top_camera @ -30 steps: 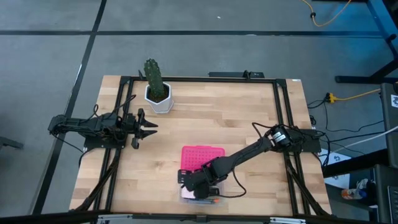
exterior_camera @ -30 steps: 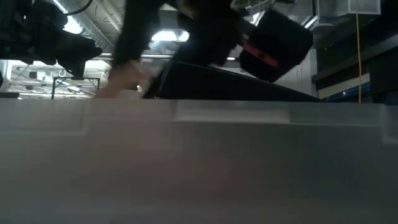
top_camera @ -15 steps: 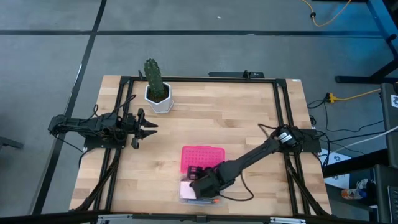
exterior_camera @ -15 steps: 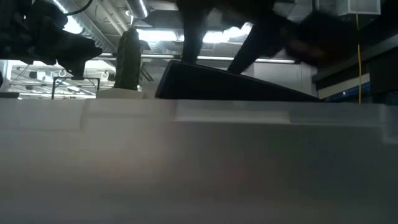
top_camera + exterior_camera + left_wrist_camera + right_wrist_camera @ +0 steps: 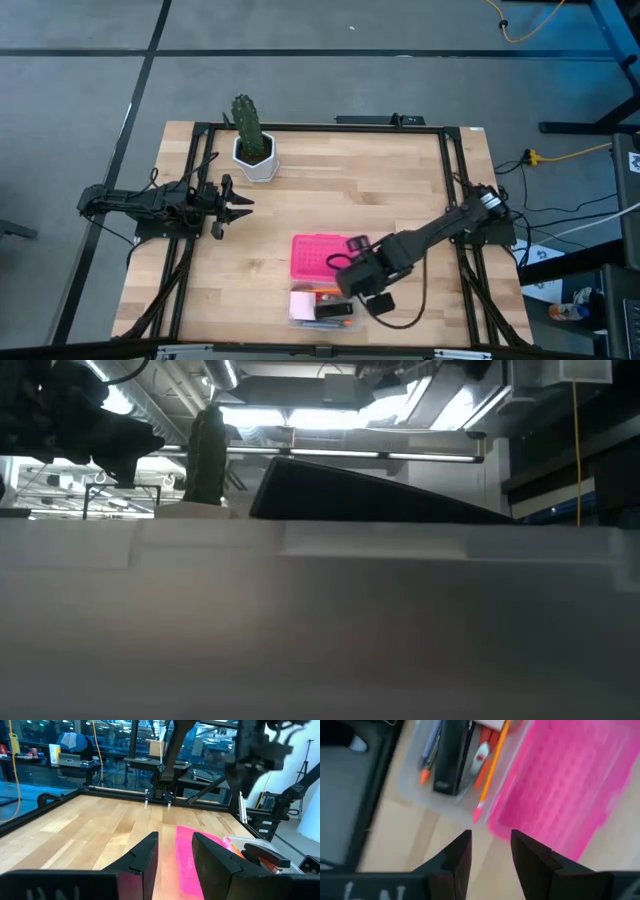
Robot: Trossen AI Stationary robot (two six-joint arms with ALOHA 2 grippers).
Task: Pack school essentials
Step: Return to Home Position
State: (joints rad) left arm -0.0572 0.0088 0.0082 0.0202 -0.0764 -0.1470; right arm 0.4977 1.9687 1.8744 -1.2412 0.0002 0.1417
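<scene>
A clear plastic box (image 5: 320,306) near the table's near edge holds the stationery. In the right wrist view I see a black oblong block (image 5: 451,757), red-handled scissors (image 5: 481,755), a thin orange pencil (image 5: 492,767) and a blue pen (image 5: 432,745) lying in it. A pale pink notepad (image 5: 301,302) lies at its left end. The dotted pink lid (image 5: 322,255) lies flat on the table just behind the box. My right gripper (image 5: 345,256) hovers open above the lid's right edge (image 5: 490,845), holding nothing. My left gripper (image 5: 243,207) waits open at the table's left (image 5: 175,850).
A green cactus in a white pot (image 5: 252,145) stands at the far left of the table. The low view is filled by the box's wall (image 5: 320,630), with the cactus (image 5: 207,455) behind it. Bare wood lies in the middle and far right of the table.
My right gripper has risen out of the box and drawn back toward the table's right and far side, ending above the lid's right edge. It has left the low view upward. The stationery stays in the box.
</scene>
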